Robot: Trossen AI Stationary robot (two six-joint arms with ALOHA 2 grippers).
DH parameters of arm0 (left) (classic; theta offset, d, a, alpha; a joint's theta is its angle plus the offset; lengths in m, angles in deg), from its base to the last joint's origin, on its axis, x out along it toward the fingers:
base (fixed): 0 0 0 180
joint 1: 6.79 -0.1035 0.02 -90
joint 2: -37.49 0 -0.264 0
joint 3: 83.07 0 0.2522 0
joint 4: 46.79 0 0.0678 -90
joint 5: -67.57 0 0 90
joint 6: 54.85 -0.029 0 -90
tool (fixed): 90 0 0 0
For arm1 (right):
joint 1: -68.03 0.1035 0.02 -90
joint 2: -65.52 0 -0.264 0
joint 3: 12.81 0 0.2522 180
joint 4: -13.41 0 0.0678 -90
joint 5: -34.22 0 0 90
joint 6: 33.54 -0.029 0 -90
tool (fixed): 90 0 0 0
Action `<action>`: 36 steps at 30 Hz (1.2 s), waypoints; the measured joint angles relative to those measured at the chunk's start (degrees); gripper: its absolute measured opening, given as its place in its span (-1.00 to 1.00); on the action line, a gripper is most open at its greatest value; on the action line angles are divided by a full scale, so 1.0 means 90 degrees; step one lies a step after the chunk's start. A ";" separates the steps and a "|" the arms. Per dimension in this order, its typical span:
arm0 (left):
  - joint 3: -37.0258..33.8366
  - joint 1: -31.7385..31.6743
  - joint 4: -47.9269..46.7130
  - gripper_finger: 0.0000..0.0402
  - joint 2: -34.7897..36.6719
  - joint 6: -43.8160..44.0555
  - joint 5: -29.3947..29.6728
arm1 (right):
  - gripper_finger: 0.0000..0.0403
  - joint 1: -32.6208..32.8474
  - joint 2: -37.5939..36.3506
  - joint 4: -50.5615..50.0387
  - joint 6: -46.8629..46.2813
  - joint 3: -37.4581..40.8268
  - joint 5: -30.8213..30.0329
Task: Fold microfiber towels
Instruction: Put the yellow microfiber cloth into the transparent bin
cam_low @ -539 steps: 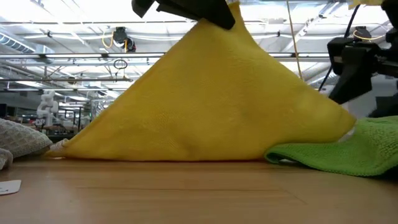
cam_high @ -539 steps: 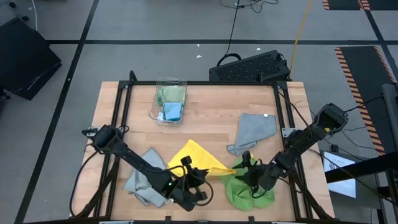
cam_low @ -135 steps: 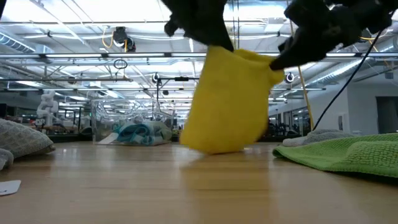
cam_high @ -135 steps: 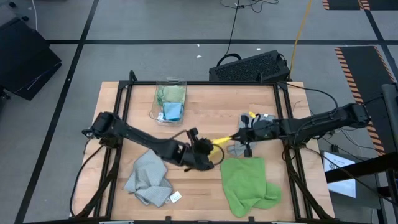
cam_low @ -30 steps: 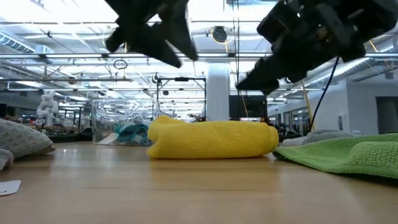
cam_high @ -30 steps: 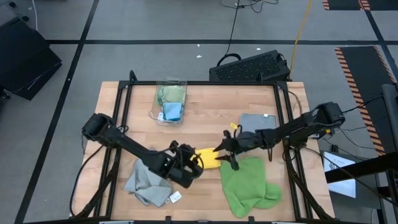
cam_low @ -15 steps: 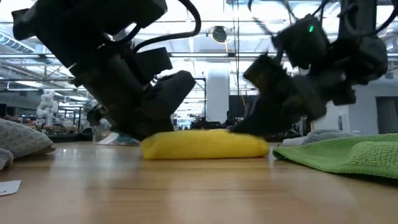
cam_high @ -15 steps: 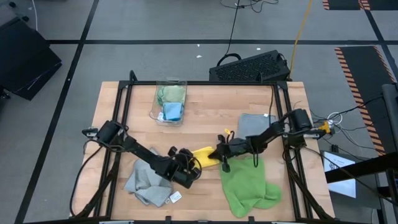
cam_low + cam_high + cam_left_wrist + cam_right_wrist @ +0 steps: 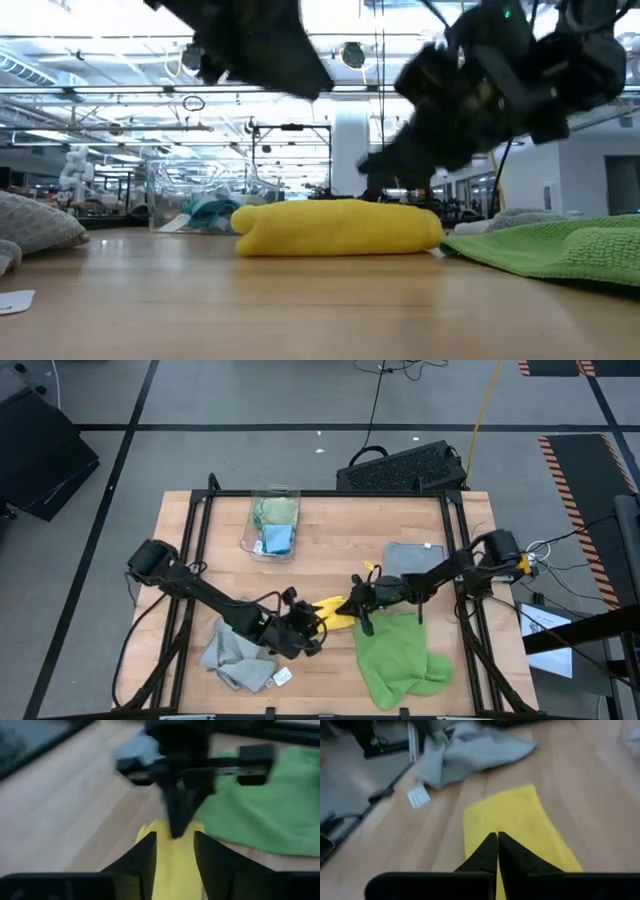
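Towel (image 9: 338, 227), yellow, apparently folded into a roll.

wooden table (image 9: 340, 550) with black frame; clear plastic bin (image 9: 274, 499) at its far edge; black case (image 9: 405, 468) on floor behind

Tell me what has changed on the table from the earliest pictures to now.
The yellow towel, once held up by the left arm, now lies folded flat on the table. The left gripper has let go; the right's fingers have shut, above the towel. The bright green towel, bunched before, lies spread. The grey towels and the clear bin stayed put.
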 joint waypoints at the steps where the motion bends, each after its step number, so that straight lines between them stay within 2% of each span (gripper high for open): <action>1: -0.0002 0.0030 0.0395 -0.29 -0.0050 -0.0418 -0.0005 | -0.95 0.0004 -0.0203 -0.0102 -0.0019 0.0068 -0.0005; 4: -0.0001 0.0053 0.0777 -0.10 -0.0273 -0.1283 -0.0070 | -0.89 0.0016 -0.0810 -0.0626 -0.0017 0.0176 -0.0036; 7: 0.0019 0.0026 0.0828 0.15 -0.0536 -0.1438 -0.0173 | -0.84 0.0041 -0.1612 -0.1578 -0.0023 0.0465 -0.0082; 10: 0.0003 0.0089 0.0840 0.38 -0.0797 -0.1560 -0.0281 | -0.82 0.0119 -0.2448 -0.2524 -0.0211 0.0874 -0.0437; 13: 0.0020 0.0205 0.0258 0.53 -0.0992 -0.1570 -0.0334 | -0.82 0.0250 -0.3093 -0.2522 -0.0542 0.1321 -0.0861; 14: 0.0129 0.0201 0.0349 0.56 -0.1162 -0.1536 -0.0304 | -0.82 0.0321 -0.3353 -0.2561 -0.0669 0.1532 -0.0962; 17: 0.0099 0.0178 -0.0353 0.58 -0.1264 -0.1381 -0.0271 | -0.82 0.0449 -0.3718 -0.2307 -0.0986 0.1958 -0.1446; 18: 0.0126 0.0137 -0.0194 0.58 -0.1370 -0.1367 -0.0269 | -0.82 0.0504 -0.3921 -0.2283 -0.1064 0.2116 -0.1560; 21: 0.0109 0.0068 -0.0660 0.52 -0.1461 -0.1170 -0.0472 | -0.82 0.0551 -0.4089 -0.2146 -0.1143 0.2301 -0.1744; 24: 0.0178 -0.0091 -0.0575 0.42 -0.1608 -0.1035 -0.0987 | -0.82 0.0585 -0.4346 -0.2283 -0.1145 0.2487 -0.1914; 29: 0.0203 -0.0283 -0.0839 0.19 -0.1569 -0.0807 -0.1351 | -0.82 0.0621 -0.4390 -0.2161 -0.1041 0.2510 -0.2087; 32: 0.0230 -0.0419 -0.0951 -0.05 -0.1549 -0.0798 -0.1635 | -0.82 0.0631 -0.4442 -0.2257 -0.0955 0.2569 -0.2172; 36: 0.0215 -0.0543 -0.1211 -0.52 -0.1454 -0.0928 -0.1650 | -0.82 0.0627 -0.4369 -0.2244 -0.0870 0.2574 -0.2200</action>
